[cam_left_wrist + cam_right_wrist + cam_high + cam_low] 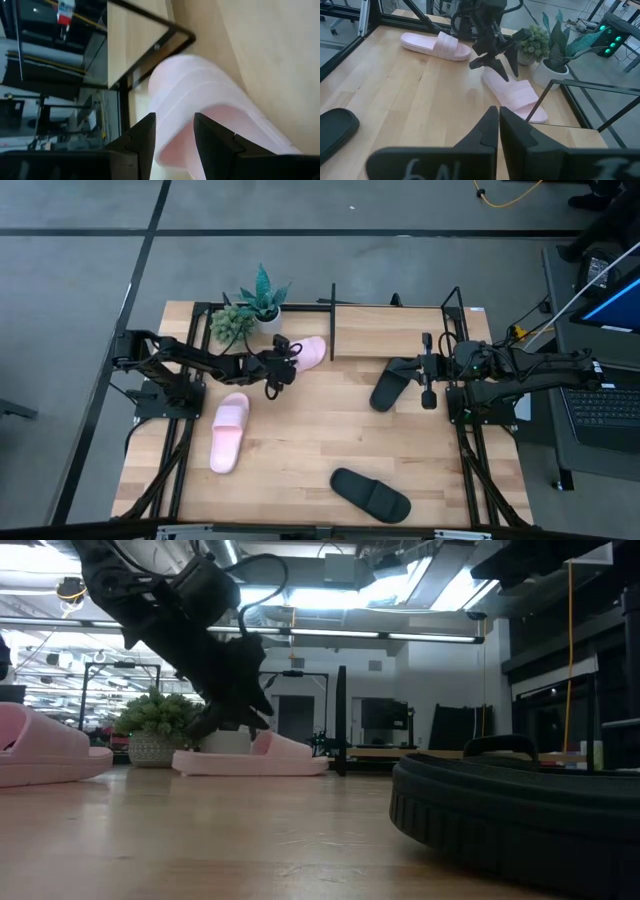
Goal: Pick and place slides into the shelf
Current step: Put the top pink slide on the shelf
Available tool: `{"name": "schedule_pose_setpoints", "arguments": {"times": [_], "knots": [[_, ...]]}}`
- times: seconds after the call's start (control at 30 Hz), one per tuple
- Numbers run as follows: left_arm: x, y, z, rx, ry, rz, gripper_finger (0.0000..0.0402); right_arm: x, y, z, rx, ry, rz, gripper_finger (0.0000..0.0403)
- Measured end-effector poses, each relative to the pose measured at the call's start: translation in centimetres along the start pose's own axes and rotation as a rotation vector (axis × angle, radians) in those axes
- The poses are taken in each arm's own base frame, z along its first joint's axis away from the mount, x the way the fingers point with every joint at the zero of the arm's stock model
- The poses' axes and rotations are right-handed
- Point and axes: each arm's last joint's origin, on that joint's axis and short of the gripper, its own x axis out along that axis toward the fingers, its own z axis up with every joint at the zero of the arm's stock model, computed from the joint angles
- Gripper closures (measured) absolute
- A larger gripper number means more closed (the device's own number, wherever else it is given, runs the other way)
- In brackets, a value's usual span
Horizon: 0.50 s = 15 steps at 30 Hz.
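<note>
So far you have no slide on the shelf [400, 330]; its board looks bare; the left gripper [280, 370] stands with fingers apart at the heel of one pink slide [308, 352] just beside the shelf; the other pink slide [228, 432] and both black slides [372, 493] lie on the table [300, 440]; your right gripper [428, 395], fingers together and empty, waits by the nearer black one.

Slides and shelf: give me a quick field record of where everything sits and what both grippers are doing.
pink slide A: by the shelf's left end, on the table
pink slide B: left part of table, lying free
black slide A: on table in front of the shelf
black slide B: near front edge
shelf: board bare, no slide on it
left gripper: open, over the heel end of pink slide A
right gripper: shut, empty, beside black slide A
plants: back left
</note>
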Motion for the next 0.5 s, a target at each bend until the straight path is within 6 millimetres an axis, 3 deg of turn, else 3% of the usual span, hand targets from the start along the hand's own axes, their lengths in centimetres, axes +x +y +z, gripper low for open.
{"name": "schedule_pose_setpoints", "arguments": {"times": [0.17, 0.5], "knots": [[0.0, 0.2, 0.3, -0.040, -0.049, 0.000, 0.0275, 0.0, 0.0, 0.0, 0.000, 0.000, 0.000, 0.0384], [0.4, 0.7, -0.7, -0.046, 0.037, 0.033, 0.0276, 0.0, 0.0, 0.0, 0.001, -0.001, 0.000, 0.0384]]}}
